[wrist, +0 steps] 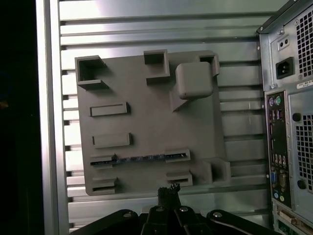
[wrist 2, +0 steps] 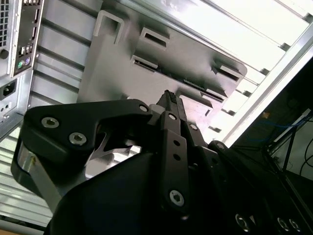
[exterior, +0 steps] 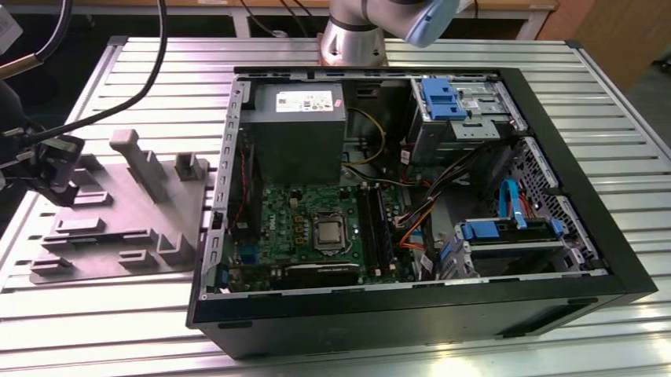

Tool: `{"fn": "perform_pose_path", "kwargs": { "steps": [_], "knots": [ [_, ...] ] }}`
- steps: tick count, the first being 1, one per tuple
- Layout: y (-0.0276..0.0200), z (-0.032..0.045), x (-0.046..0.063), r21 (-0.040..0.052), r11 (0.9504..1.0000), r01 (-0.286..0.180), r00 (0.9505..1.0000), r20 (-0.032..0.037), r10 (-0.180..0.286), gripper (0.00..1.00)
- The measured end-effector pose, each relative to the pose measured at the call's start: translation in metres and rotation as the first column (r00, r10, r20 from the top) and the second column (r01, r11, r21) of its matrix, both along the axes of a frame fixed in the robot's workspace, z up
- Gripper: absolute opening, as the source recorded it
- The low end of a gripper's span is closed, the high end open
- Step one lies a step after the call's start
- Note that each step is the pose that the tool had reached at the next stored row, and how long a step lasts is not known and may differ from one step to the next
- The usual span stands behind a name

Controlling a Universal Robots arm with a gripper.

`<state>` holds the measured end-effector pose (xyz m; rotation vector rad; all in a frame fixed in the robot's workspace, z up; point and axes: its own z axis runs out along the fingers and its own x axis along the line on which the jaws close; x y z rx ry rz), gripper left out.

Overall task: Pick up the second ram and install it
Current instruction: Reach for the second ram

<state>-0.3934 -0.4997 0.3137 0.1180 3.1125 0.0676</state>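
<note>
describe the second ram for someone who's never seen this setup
Find the grey moulded fixture on the slatted table beside the computer case. In the first wrist view, the second ram sits edge-up in one of its slots: a thin blue-green strip, where neighbouring slots show plain grey.

open pc case (exterior: pixel 419 314) on a slatted table (exterior: pixel 608 102)
grey fixture (exterior: pixel 115 228) lies just beside the case, on the exterior view's left
</note>
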Motion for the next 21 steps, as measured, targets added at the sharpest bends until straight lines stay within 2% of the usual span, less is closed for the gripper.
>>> {"fn": "perform_pose_path", "kwargs": {
  "steps": [9, 17, 21],
  "knots": [
    [0.0054, -0.0131, -0.014, 0.0001, 1.0, 0.0, 1.0, 0.0001, 0.0, 0.1],
    [0.007, -0.0254, -0.022, 0.0001, 1.0, 0.0, 1.0, 0.0, 0.0, 0.1],
    [0.0071, -0.0283, -0.024, 0.0001, 1.0, 0.0, 1.0, 0.0001, 0.0, 0.1]
  ]
}}
